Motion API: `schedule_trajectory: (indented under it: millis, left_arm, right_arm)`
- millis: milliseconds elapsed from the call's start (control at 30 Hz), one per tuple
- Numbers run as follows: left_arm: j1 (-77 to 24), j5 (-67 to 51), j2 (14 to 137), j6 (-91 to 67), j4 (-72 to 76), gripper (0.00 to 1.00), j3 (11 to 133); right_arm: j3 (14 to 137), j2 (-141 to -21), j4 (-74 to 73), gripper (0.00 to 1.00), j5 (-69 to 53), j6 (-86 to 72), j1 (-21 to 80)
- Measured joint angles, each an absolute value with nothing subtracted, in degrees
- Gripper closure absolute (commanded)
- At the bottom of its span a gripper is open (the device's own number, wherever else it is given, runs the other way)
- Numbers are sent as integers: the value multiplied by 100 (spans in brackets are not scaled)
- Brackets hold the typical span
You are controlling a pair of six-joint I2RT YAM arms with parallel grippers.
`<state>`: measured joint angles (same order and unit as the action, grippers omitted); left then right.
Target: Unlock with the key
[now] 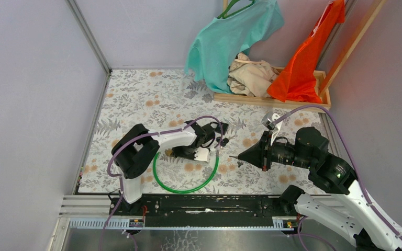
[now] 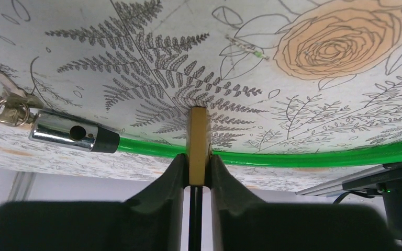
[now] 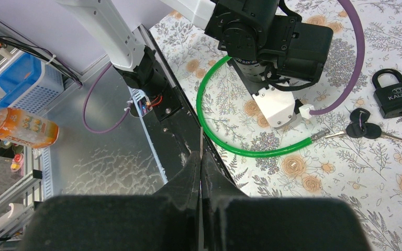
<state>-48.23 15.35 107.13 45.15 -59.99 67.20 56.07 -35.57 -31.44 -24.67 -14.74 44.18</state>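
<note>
Cable (image 2: 303, 158), glossy green, chrome cylinder (image 2: 63, 133), flat brass-coloured block (image 2: 199, 141)

The surface (image 1: 136, 89) is showing white, printed with grey ferns and pale orange roses. The cable loop (image 1: 183, 192) is glowing bright green, and its end piece (image 2: 63, 133) is shining chrome with a black collar. The padlock (image 3: 401, 95) is showing black with white lettering, and the keys (image 3: 364, 129) are wearing black heads. The block (image 2: 197, 141) is looking brass-yellow against the black left end effector (image 2: 197, 163). At the back, a shirt (image 1: 225, 42) is hanging teal and a garment (image 1: 306, 68) bright orange.
</note>
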Motion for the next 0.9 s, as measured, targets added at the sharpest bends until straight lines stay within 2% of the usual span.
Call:
schedule_trajectory:
  millis: [33, 67, 233, 400, 667, 900]
  left_arm:
    - [-4823, 1538, 10713, 4493, -5999, 99, 6720]
    - [-4823, 1538, 10713, 4475, -5999, 100, 6720]
    - [-4746, 1387, 10713, 4418, -6073, 100, 6796]
    - [-4346, 585, 10713, 4300, -6335, 100, 7459]
    - [-3133, -1385, 10073, 4348, -6394, 100, 8364]
    - [-2692, -3253, 9614, 4368, -6807, 100, 8936]
  right_arm:
    - [5607, -3557, -3144, 100, -2467, -1474, 4418]
    - [5607, -3562, -3144, 100, -2467, -1474, 4418]
    - [5634, -3645, -3146, 100, -2467, -1472, 4418]
    - [5780, -3795, -3140, 100, -2464, -1437, 4418]
    - [5806, -3885, -2941, 100, -2458, -1391, 4418]
    - [5782, -4261, -2399, 100, -2480, -1420, 4418]
